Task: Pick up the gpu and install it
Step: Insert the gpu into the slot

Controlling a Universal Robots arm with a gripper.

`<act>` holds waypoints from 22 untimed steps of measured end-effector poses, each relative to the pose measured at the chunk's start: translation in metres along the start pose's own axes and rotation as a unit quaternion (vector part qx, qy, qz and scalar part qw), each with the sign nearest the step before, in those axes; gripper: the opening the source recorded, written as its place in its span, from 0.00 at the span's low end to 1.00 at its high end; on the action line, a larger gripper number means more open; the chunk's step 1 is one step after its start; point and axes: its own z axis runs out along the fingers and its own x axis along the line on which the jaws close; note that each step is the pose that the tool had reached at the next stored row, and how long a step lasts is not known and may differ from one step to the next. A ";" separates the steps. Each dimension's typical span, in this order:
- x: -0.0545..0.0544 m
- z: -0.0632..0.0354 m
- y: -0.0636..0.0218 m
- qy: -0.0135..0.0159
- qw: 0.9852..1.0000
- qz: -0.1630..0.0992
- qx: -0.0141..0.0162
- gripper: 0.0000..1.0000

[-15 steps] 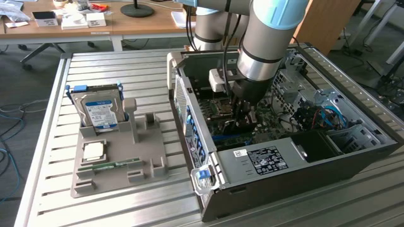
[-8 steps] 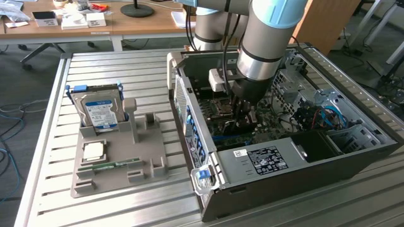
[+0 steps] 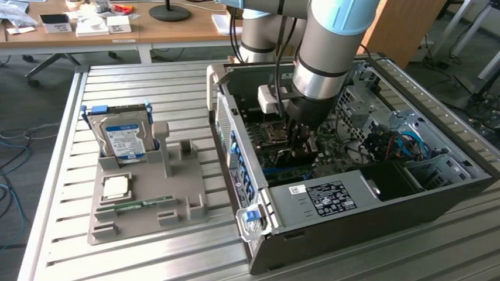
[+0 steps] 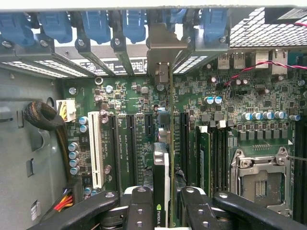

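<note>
Currently: hand (image 4: 162,208) clamps gpu (image 4: 163,158) edge-on | card's long axis runs away from hand toward case's rear brackets (image 4: 165,45) | directly over motherboard (image 4: 124,100) slots

hand (image 4: 161,206) cut by frame edge, gpu (image 4: 162,191) lower end hidden

Matt black plastic gripper (image 4: 161,211); gpu (image 4: 163,182) with grey metal bracket; ribbed metal table (image 3: 140,252) under matt dark metal computer case (image 3: 375,228).
</note>
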 end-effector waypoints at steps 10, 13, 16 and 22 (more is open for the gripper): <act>-0.001 0.0014 0.0004 0.000 1.000 0.000 0.000 0.27; -0.001 0.0020 0.0006 0.000 1.000 0.000 0.000 0.27; -0.001 0.0021 0.0006 0.000 1.000 0.000 0.000 0.27; -0.001 0.0027 0.0006 -0.004 1.000 0.000 0.000 0.27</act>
